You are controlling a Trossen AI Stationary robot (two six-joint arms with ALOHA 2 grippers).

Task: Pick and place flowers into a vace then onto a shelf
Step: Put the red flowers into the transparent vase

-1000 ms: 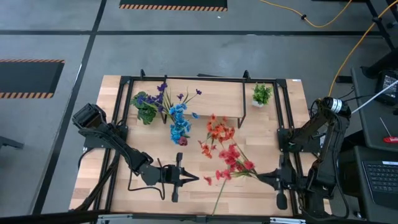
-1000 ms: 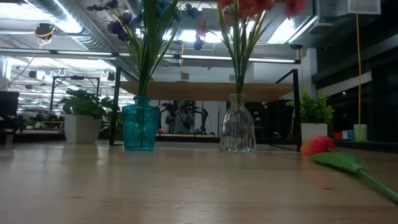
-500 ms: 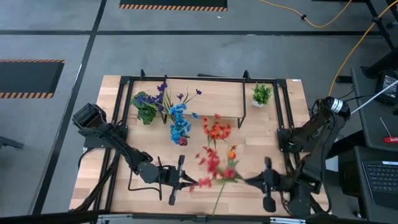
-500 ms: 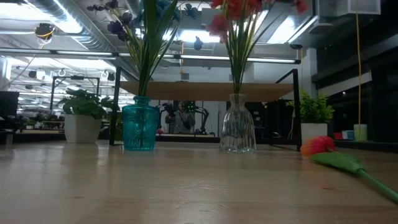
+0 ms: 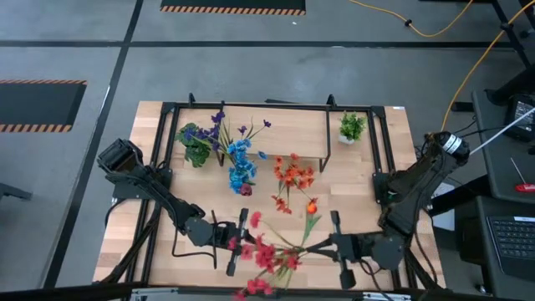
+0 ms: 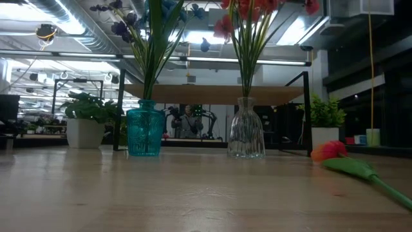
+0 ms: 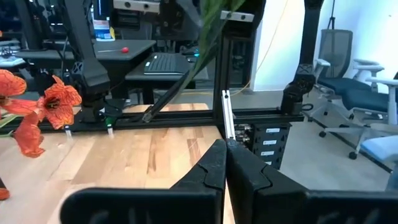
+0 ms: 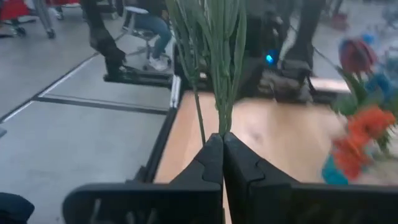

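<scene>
Red flower spray [image 5: 266, 253]: carried off the counter at the 6 o'clock edge of the high view, blooms pointing to 8 o'clock, stems running to 3 o'clock into the right tool.
Stems [image 8: 217, 62]: a bunch of green stalks rising from between the fingers in the right wrist view.
Right tool [image 5: 328, 245]: clenched on the stems of the red flower spray; located at 5 o'clock on the counter, fingers pointing to 9 o'clock.
Left tool [image 5: 251, 240]: clenched, holding nothing; located at 7 o'clock on the counter, fingers pointing to 3 o'clock, tips just beside the red blooms.
Left fingers [image 7: 214, 171]: pressed together in the left wrist view.
Orange bud [image 5: 312, 207]: lying on the counter near centre, green stem trailing to 6 o'clock.
Orange flowers [image 5: 292, 177]: standing in the clear glass vase [image 6: 246, 132] at counter centre.
Blue and purple flowers [image 5: 240, 159]: standing in the teal glass vase [image 6: 143, 132], at 9 o'clock of the orange flowers.
Shelf [image 6: 219, 93]: light plank on black legs, behind both vases in the low view, toward 12 o'clock on the counter.
Potted plants: one at 10 o'clock [image 5: 195, 144], one at 1 o'clock [image 5: 352, 127].
Counter [image 5: 351, 192]: light wood, inside a black frame.
</scene>
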